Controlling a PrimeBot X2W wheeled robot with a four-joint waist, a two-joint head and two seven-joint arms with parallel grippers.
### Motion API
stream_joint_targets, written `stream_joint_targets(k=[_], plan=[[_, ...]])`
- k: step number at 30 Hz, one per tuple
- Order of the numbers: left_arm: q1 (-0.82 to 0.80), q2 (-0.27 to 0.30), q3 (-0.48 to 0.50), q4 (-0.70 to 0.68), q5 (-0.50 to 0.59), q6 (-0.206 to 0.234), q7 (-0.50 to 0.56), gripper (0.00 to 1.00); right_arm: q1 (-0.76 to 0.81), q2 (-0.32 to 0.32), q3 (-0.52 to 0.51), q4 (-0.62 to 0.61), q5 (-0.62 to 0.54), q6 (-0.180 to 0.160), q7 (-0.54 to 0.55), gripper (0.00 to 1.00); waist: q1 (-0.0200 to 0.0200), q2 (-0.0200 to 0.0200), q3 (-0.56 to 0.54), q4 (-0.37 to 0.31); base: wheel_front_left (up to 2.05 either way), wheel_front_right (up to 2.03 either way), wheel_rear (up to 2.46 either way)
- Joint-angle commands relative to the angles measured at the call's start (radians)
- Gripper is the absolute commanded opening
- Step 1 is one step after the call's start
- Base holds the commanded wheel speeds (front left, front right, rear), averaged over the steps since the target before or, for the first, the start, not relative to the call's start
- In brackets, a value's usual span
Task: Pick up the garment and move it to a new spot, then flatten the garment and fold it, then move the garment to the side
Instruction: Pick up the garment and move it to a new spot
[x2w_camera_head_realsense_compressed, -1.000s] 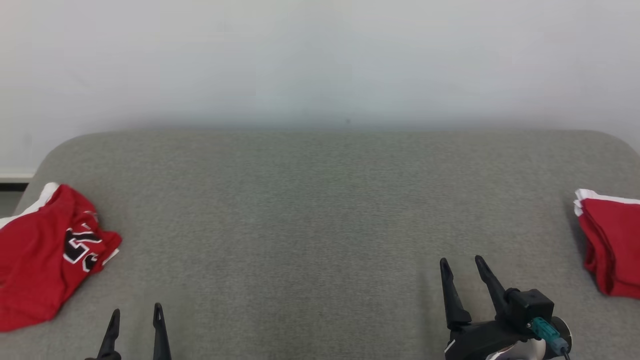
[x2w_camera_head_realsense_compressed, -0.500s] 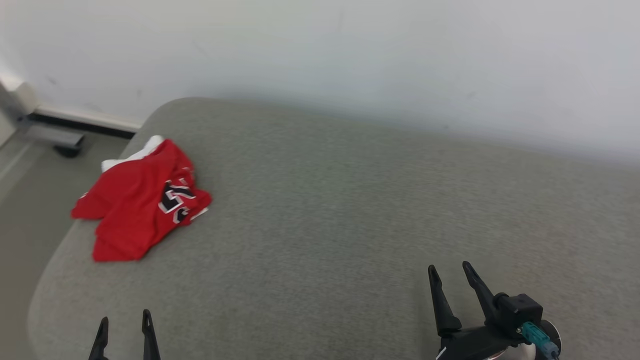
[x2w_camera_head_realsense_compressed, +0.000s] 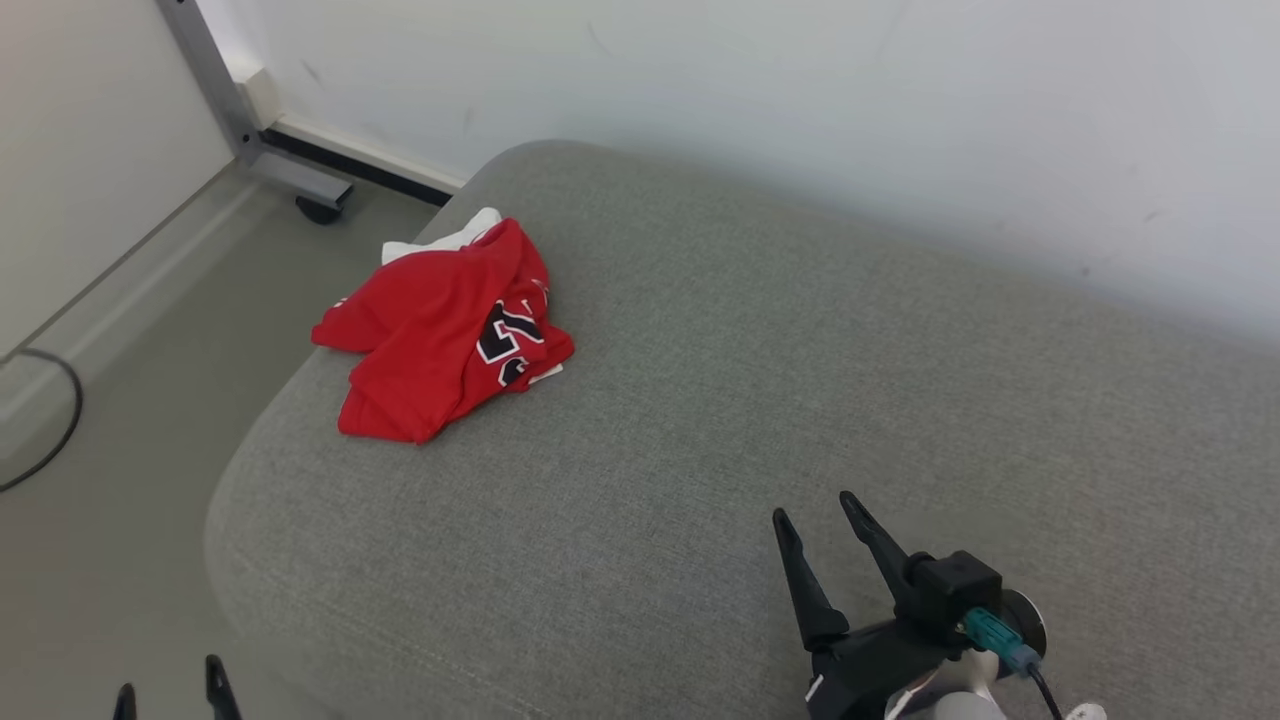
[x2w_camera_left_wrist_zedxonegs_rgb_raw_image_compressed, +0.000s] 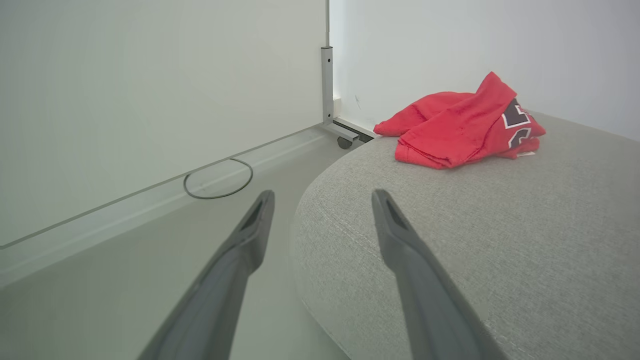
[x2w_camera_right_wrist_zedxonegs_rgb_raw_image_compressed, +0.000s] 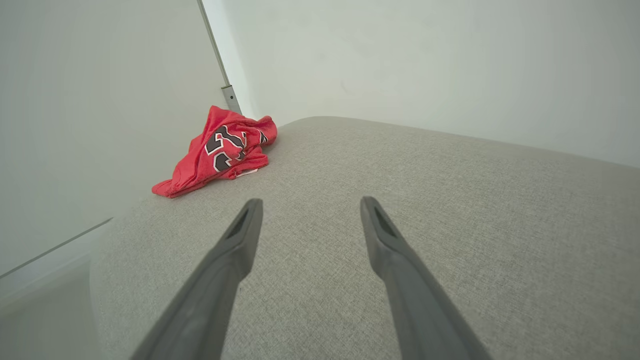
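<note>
Well ahead of left pincer (x2w_camera_left_wrist_zedxonegs_rgb_raw_image_compressed: 322, 192) and right pincer (x2w_camera_right_wrist_zedxonegs_rgb_raw_image_compressed: 310, 199), both wide, empty: garment (x2w_camera_left_wrist_zedxonegs_rgb_raw_image_compressed: 450, 130), crumpled, limp, light; I'd pinch its raised fold.

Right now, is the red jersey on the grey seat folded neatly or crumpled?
Crumpled. The red jersey lies in a heap near a corner of the grey seat, with uneven folds and its black number partly hidden.
</note>
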Motion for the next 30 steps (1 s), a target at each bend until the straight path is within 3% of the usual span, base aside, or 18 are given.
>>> stream_joint_targets(k=[1,6,12,23,30], plan=[[0.017,-0.002,0.009,-0.013,-0.011,0.010,-0.003,1.00,-0.020,0.000,0.017,0.009,0.001,-0.003,0.000,1.00,0.0000,0.0000,0.024,0.022,0.00,0.00,0.00],[0.042,-0.001,0.006,-0.030,-0.036,0.041,-0.003,1.00,-0.042,0.000,0.045,0.035,0.014,-0.003,0.000,1.00,0.0000,0.0000,0.029,0.025,-0.08,-0.08,-0.08],[0.052,-0.001,-0.007,-0.031,-0.053,0.048,-0.003,1.00,-0.042,0.000,0.043,0.035,0.010,-0.003,0.000,1.00,0.0000,0.0000,0.035,0.024,-0.02,-0.02,-0.02],[-0.023,-0.001,-0.032,0.057,-0.053,-0.016,-0.003,1.00,-0.010,0.000,-0.023,0.015,-0.020,-0.003,0.000,1.00,0.0000,0.0000,0.057,0.014,0.00,0.00,0.00],[-0.166,0.006,-0.029,0.158,-0.036,-0.083,-0.003,1.00,0.017,0.000,-0.072,-0.040,-0.074,-0.003,0.000,1.00,0.0000,0.0000,0.106,-0.023,0.00,0.00,0.00]])
